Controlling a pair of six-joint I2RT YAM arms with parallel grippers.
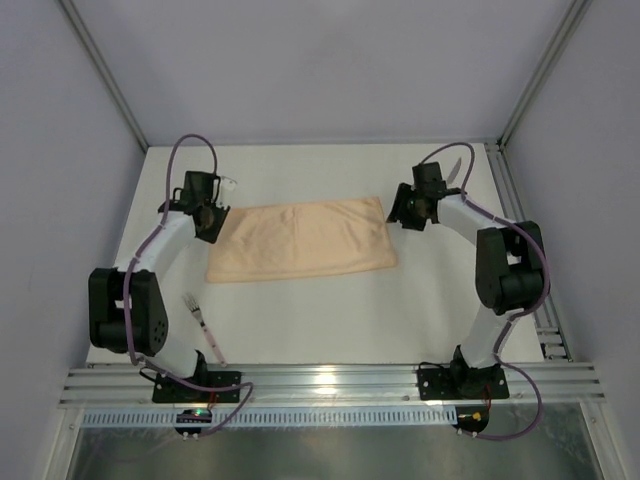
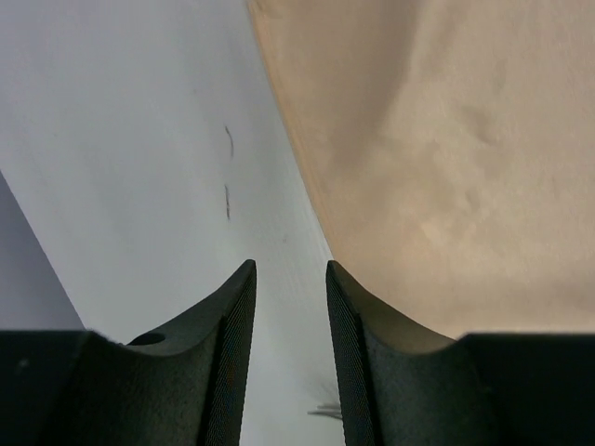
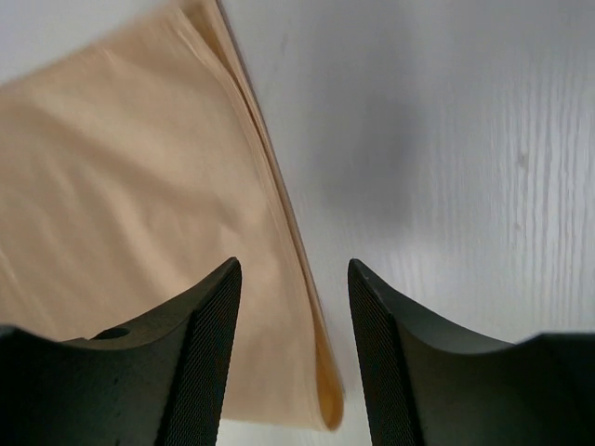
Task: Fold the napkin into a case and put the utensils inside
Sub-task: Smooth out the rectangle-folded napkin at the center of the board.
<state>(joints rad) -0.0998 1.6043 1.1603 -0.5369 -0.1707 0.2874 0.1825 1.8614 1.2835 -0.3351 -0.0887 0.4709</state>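
Observation:
The peach-orange napkin point(image 1: 300, 238) lies folded into a wide rectangle in the middle of the white table. My left gripper point(image 1: 212, 228) is at its far left corner. In the left wrist view it point(image 2: 290, 269) is open and empty over bare table, with the napkin's edge point(image 2: 446, 158) just to the right. My right gripper point(image 1: 403, 215) is at the napkin's far right corner. In the right wrist view it point(image 3: 293, 265) is open, its jaws astride the layered right edge point(image 3: 279, 307). The pink fork point(image 1: 203, 325) lies near the left arm. A pale knife-like piece point(image 1: 458, 165) shows behind the right wrist.
The table point(image 1: 300, 320) is white, with grey walls at the back and sides. An aluminium rail point(image 1: 330, 380) runs along the near edge by the arm bases. A slotted rail point(image 1: 520, 230) runs down the right side.

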